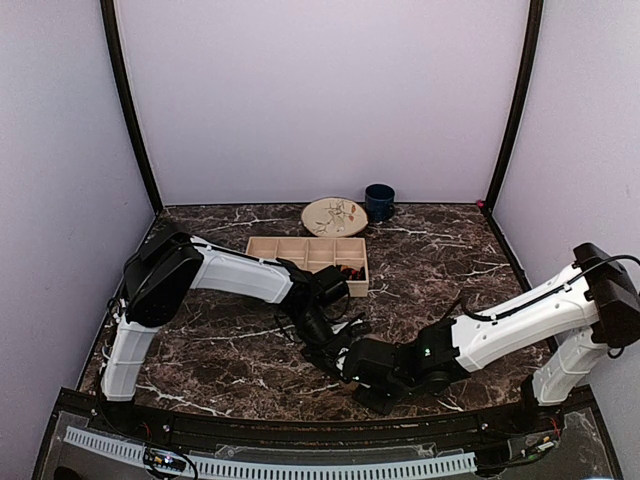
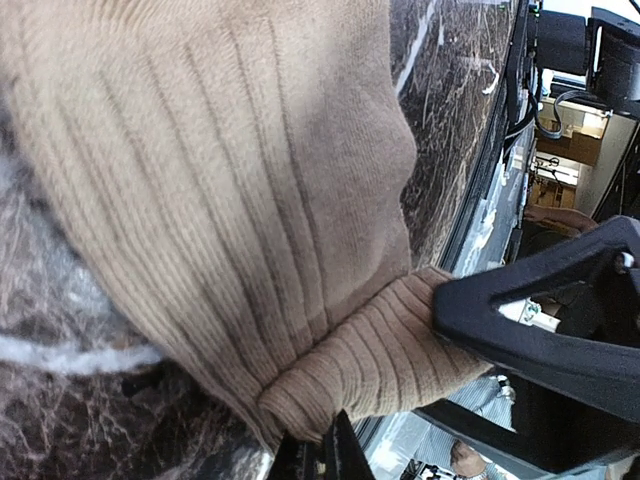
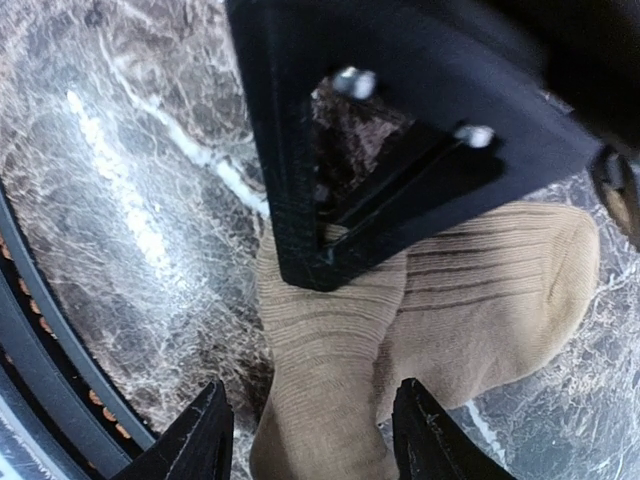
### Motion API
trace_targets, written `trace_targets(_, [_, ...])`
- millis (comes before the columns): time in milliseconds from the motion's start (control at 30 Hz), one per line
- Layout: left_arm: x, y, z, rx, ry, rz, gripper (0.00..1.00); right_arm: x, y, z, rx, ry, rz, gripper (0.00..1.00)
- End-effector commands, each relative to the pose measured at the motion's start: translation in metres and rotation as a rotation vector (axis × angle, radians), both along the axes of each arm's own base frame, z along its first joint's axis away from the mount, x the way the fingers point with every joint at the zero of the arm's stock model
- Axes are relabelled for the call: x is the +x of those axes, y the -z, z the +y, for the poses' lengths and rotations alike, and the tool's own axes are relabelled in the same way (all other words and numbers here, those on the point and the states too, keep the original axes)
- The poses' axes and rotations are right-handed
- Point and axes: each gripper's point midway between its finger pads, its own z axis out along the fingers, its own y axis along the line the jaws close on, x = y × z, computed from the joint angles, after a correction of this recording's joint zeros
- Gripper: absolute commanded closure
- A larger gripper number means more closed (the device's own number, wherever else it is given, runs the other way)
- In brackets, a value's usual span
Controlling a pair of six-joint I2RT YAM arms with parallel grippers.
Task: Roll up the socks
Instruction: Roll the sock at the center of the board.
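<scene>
One of the socks, a ribbed tan one (image 3: 470,300), lies folded on the dark marble table (image 3: 130,180). It fills the left wrist view as the tan sock (image 2: 220,200). My left gripper (image 2: 325,455) is shut, pinching the rolled fold at the sock's edge. My right gripper (image 3: 315,440) is open, its fingers (image 3: 205,440) straddling the sock's narrow ribbed part without clamping it. In the top view both grippers meet at the table's front middle, left gripper (image 1: 338,345) beside right gripper (image 1: 355,368), and they hide the sock.
A wooden compartment tray (image 1: 300,250) stands behind the grippers, with a small dark-red item in its right end. Farther back are a patterned plate (image 1: 334,216) and a dark blue mug (image 1: 379,202). The table's front rail (image 1: 300,430) runs close below the grippers.
</scene>
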Motion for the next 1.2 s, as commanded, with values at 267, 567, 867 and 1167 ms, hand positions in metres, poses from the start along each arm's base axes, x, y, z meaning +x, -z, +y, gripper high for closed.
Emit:
trace_targets(267, [-0.005,0.019,0.018,0.101,0.010,0.024,0.98,0.000,0.008,0.005,-0.044,-0.038,-0.031,0.58])
trace_targets(567, [-0.003,0.019,0.019,0.104,0.004,0.028,0.98,-0.004,0.015,0.005,-0.049,-0.036,-0.006,0.80])
trace_targets(867, [0.005,0.023,0.023,0.134,-0.027,-0.001,0.84,-0.011,0.020,0.011,0.002,0.004,0.078,0.93])
trace_targets(1167, [0.029,0.025,0.036,0.149,-0.150,-0.068,0.62,-0.015,0.021,0.007,0.093,0.082,0.218,0.95])
